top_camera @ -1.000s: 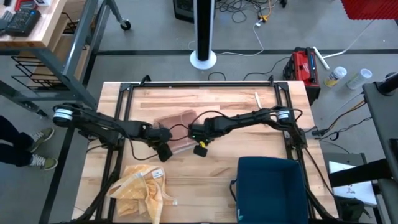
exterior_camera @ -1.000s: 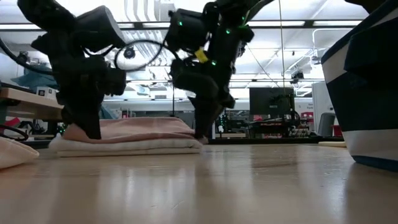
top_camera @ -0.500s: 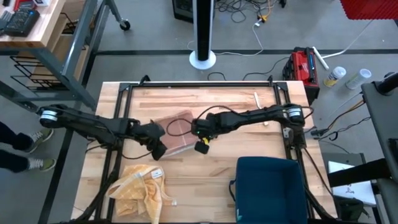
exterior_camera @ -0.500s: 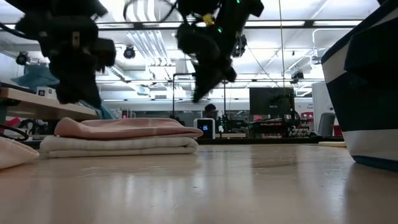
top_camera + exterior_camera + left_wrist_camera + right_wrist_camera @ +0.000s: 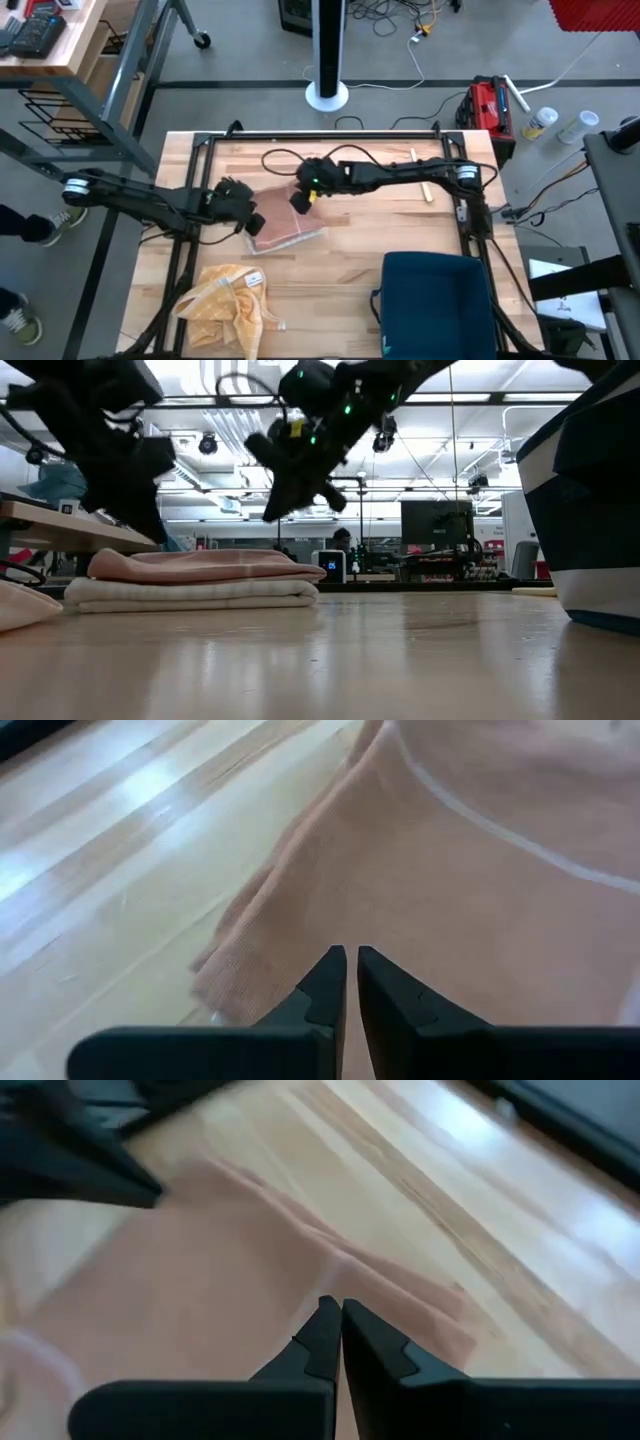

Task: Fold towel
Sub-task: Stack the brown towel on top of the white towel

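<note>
The folded towel (image 5: pixel 287 228) lies flat in the middle of the table, a pink layer on top of a paler one (image 5: pixel 190 580). My left gripper (image 5: pixel 250 220) hangs shut just above the towel's left end (image 5: pixel 480 890), touching nothing. My right gripper (image 5: pixel 297 204) hangs shut above the towel's far side (image 5: pixel 200 1280), also clear of it. In the low view, both the left gripper (image 5: pixel 152 532) and the right gripper (image 5: pixel 272 512) are above the cloth with air beneath them.
A crumpled yellow cloth (image 5: pixel 228 305) lies near the front left corner. A dark blue bin (image 5: pixel 437 300) stands at the front right. A black frame (image 5: pixel 320 135) runs round the table's far and side edges. Bare wood lies between the towel and the bin.
Both grippers, shut throughout, have risen from table level at the towel's ends. My left gripper has moved toward the table's far edge and tipped. My right gripper has swung up toward the far edge and to the left. The towel stays folded on the table.
</note>
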You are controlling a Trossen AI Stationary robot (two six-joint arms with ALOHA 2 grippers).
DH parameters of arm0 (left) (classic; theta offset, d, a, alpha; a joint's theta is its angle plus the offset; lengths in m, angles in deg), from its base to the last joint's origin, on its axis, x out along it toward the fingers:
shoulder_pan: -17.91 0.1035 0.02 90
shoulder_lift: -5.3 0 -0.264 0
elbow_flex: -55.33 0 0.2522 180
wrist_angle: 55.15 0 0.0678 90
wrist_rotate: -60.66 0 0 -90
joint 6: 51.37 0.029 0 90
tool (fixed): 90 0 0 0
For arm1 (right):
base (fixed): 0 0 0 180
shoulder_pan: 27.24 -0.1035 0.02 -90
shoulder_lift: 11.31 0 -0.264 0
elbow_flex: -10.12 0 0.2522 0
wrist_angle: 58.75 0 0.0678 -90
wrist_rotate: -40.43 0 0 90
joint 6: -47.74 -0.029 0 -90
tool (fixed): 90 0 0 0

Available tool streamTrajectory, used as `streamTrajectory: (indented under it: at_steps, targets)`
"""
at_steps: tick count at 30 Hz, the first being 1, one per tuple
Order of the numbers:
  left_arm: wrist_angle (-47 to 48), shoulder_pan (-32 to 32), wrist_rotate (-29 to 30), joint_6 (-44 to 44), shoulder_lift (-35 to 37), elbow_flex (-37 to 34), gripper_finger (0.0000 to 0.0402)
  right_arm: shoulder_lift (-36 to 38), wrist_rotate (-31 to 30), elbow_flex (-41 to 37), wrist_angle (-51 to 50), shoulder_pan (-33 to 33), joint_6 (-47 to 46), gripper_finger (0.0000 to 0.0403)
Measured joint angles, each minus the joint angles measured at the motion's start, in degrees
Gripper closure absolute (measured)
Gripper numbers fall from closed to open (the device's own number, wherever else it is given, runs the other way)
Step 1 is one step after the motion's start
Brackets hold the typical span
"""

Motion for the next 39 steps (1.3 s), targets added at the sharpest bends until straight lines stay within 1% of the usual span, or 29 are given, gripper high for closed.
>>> streamTrajectory:
  at_steps: [3, 5, 8, 11, 13, 16, 21, 24, 26, 27, 29, 32, 34, 37, 39]
  targets:
    - [2.8, 0.0, 0.0, -1.5, -3.0, -0.5, 0.0381, -2.1, 0.3, 0.2, 0.8, 0.8, -2.6, 0.0395]
    - [1.7, 0.0, 0.1, -2.3, -5.5, -0.3, 0.0381, -3.4, 0.5, 0.4, 1.0, 0.9, -2.8, 0.0395]
    - [2.7, 0.1, -0.6, -3.1, -8.2, -0.6, 0.0381, -5.4, 0.6, 1.1, 1.4, 0.8, -3.0, 0.0395]
    - [3.8, 0.1, -2.8, -4.2, -9.4, -0.4, 0.0381, -7.2, 0.2, 1.0, 0.6, 0.8, -4.1, 0.0395]
    - [5.0, 0.1, -4.4, -5.1, -9.8, -0.2, 0.0381, -7.4, 0.2, 1.0, -2.9, 1.0, -4.8, 0.0395]
    - [8.2, 0.1, -5.1, -7.1, -7.9, 0.3, 0.0381, -7.4, 0.1, 1.0, -4.3, 1.0, -4.7, 0.0395]
    - [8.5, -0.1, -6.3, -7.4, -1.9, 1.9, 0.0381, -5.7, 0.2, 1.1, -6.0, 0.8, -2.6, 0.0395]
    - [8.8, -0.3, -10.3, -8.2, 2.5, 2.7, 0.0381, -4.2, 0.1, 1.4, -6.2, 0.5, -1.7, 0.0395]
    - [8.8, -0.3, -13.0, -10.6, 5.1, 3.4, 0.0381, -3.2, 0.2, 1.2, -8.7, 0.5, -0.3, 0.0395]
    - [9.1, -0.3, -13.5, -12.6, 6.3, 3.5, 0.0381, -3.1, 0.2, 1.1, -8.6, 0.5, 0.6, 0.0395]
    - [13.6, -0.4, -12.9, -17.7, 8.2, 3.3, 0.0381, -2.4, 0.2, 1.2, -8.5, 0.4, 1.1, 0.0395]
    - [18.9, -0.3, -8.9, -26.8, 9.0, 3.0, 0.0380, -1.6, 0.5, 1.2, -8.6, 0.3, 1.9, 0.0394]
    - [23.3, -0.3, -7.7, -30.9, 8.4, 2.8, 0.0373, -1.4, 0.6, 1.3, -9.4, 0.3, 2.4, 0.0394]
    - [22.9, -0.3, -6.8, -32.7, 8.0, 2.8, 0.0351, -1.4, 0.7, 1.1, -9.5, 0.1, 3.7, 0.0394]
    - [19.9, -0.3, -5.3, -31.9, 6.7, 2.8, 0.0330, -1.3, 0.7, 1.2, -9.2, 0.0, 4.1, 0.0394]
